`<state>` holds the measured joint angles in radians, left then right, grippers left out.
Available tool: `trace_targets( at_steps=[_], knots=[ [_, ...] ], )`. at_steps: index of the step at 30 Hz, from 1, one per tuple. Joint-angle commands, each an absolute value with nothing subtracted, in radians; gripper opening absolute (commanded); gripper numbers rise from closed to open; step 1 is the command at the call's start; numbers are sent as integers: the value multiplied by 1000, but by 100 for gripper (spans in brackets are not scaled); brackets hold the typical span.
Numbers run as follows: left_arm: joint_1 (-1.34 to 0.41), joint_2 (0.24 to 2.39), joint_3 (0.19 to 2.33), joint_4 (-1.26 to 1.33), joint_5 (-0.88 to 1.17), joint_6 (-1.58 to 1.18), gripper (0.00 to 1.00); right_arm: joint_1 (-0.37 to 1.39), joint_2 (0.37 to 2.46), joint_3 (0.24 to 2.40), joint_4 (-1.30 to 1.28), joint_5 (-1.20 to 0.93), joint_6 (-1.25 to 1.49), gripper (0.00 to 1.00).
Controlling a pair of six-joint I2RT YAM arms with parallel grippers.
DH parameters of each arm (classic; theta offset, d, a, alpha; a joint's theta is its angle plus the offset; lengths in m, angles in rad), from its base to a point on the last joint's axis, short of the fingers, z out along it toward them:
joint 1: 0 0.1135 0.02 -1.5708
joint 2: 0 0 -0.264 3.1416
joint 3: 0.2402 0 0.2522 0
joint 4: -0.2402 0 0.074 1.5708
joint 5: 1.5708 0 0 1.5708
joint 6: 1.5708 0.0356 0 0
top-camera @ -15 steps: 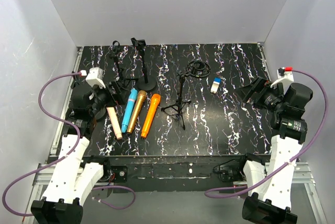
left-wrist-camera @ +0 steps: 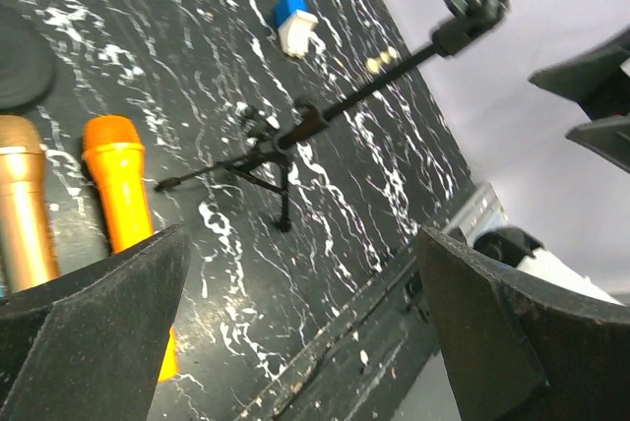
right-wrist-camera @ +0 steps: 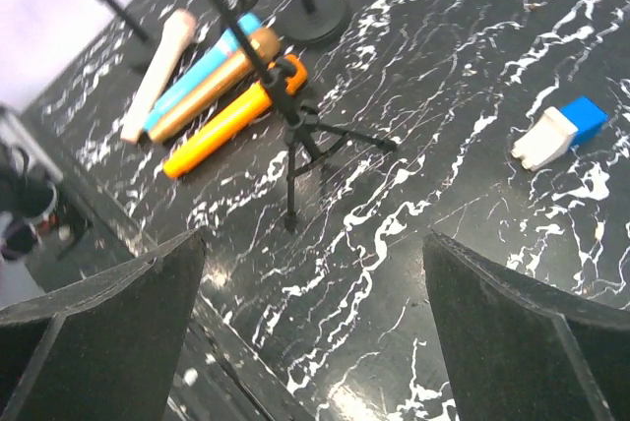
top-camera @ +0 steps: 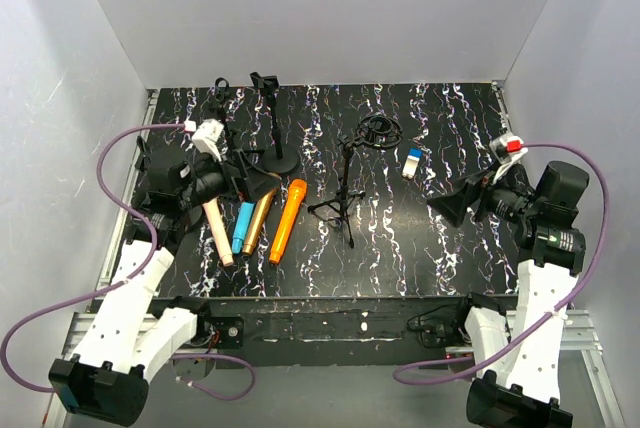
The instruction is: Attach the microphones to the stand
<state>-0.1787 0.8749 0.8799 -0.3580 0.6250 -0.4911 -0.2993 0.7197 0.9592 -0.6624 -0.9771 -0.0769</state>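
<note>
Four microphones (top-camera: 258, 223) lie side by side near-left, none mounted. Left gripper (top-camera: 255, 186) hovers over their heads, jaws spread, empty, probably lining up a pick. Right gripper (top-camera: 452, 206) is spread and empty, right of the tripod stand (top-camera: 345, 188). Open table there; side walls are close.
</note>
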Motion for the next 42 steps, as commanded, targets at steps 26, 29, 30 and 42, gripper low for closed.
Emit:
trace_targets(
  at_steps=[26, 29, 30, 42],
  knots=[
    [-747, 1123, 723, 184, 190, -313, 98, -281, 778, 742, -801, -1180, -696, 94],
    [-761, 1178, 709, 308, 150, -276, 98, -281, 775, 736, -810, -1192, -703, 94],
    [-765, 1193, 707, 337, 138, -272, 98, -281, 773, 736, -814, -1193, -710, 94],
    [-775, 1114, 684, 140, -163, -282, 98, -281, 747, 738, -827, -1183, -721, 94]
  ],
)
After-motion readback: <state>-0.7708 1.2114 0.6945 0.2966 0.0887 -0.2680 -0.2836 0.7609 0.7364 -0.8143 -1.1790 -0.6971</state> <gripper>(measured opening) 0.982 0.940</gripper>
